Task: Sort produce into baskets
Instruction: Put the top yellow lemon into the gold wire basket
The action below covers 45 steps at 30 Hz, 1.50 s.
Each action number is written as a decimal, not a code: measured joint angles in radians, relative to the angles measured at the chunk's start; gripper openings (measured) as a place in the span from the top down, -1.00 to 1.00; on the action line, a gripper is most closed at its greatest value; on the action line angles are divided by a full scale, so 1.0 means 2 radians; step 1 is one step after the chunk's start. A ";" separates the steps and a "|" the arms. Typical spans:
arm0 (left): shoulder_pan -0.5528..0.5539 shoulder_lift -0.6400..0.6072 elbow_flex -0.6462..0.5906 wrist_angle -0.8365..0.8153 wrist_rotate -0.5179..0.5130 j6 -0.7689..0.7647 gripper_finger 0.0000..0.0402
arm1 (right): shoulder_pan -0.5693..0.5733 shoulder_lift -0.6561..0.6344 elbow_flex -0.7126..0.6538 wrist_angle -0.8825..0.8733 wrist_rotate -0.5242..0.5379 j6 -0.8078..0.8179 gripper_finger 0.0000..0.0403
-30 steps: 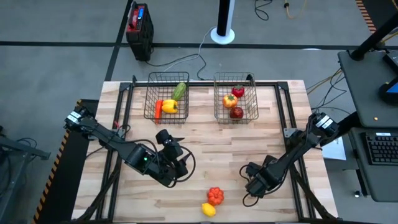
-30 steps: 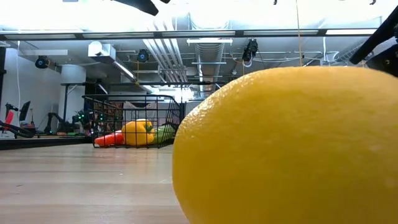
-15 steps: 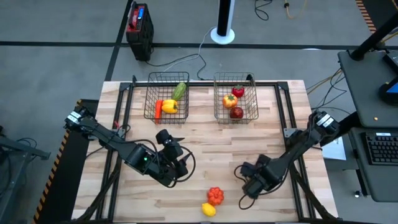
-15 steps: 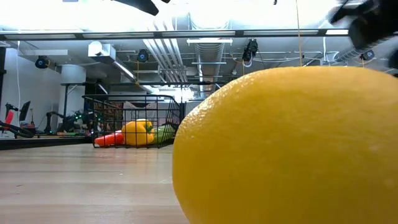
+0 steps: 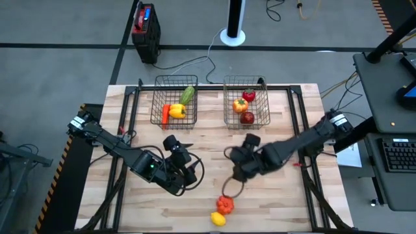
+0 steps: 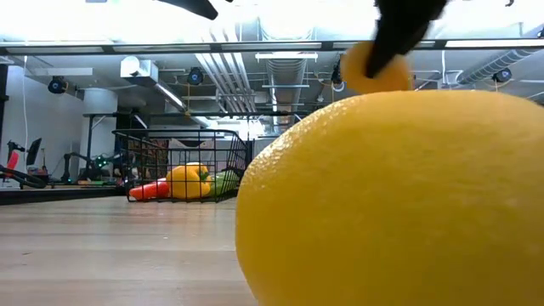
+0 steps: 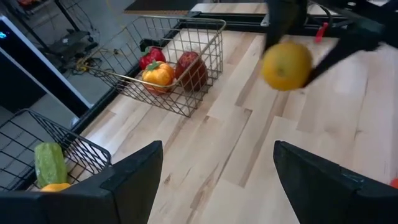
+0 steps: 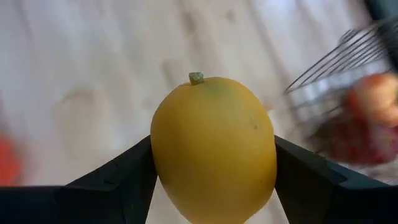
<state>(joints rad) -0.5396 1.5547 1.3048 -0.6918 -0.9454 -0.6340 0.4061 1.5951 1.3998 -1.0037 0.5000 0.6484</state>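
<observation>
"High view first: where did the arms stand?" the picture editor asked.

"The right gripper [image 5: 238, 164] hung over the middle of the table [image 5: 286, 140], just in front of the right basket [image 5: 266, 104]," the reporter replied. "The left gripper [image 5: 184, 173] waited over the table's near left part, its fingers spread wide with nothing between them."

"And what did the right one carry?"

"A yellow lemon-like fruit [image 8: 213, 149], stem end up, clamped between the two dark fingers [image 8: 118, 180]. The left wrist view caught that same fruit in the air above the boards, with the right basket beyond it."

"What lay in the baskets?"

"The left basket [image 5: 158, 97] held a green cucumber [image 5: 188, 95], a yellow pepper [image 5: 177, 110] and an orange carrot [image 5: 165, 114]. The right basket held a red pepper [image 5: 249, 95], an orange-coloured piece [image 5: 240, 104] (which kind could not be told) and a dark red apple [image 5: 247, 117]."

"Anything left out on the table?"

"Two pieces near the front edge: a red-orange piece [image 5: 225, 204] and, just beside it, a lemon [image 5: 218, 219], which filled most of the low view."
</observation>
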 joint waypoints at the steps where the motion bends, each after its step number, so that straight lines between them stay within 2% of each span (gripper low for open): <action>1: 0.000 0.000 0.000 0.000 -0.004 0.000 -0.43 | -0.010 0.000 0.005 0.001 0.003 -0.013 -0.31; 14: 0.001 0.000 0.000 0.002 -0.009 -0.006 -0.43 | -0.113 0.000 0.041 -0.007 0.013 -0.128 -0.31; 37: 0.001 0.000 0.000 0.002 -0.009 -0.006 -0.43 | -0.288 -0.015 0.043 -0.086 0.017 -0.174 -0.32; 45: 0.001 0.000 -0.003 0.002 -0.009 -0.006 -0.43 | -0.350 -0.021 0.038 -0.122 -0.002 -0.190 -0.32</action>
<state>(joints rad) -0.5385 1.5547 1.2997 -0.6888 -0.9627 -0.6456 -0.2947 1.5523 1.4753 -1.2473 0.4968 0.2684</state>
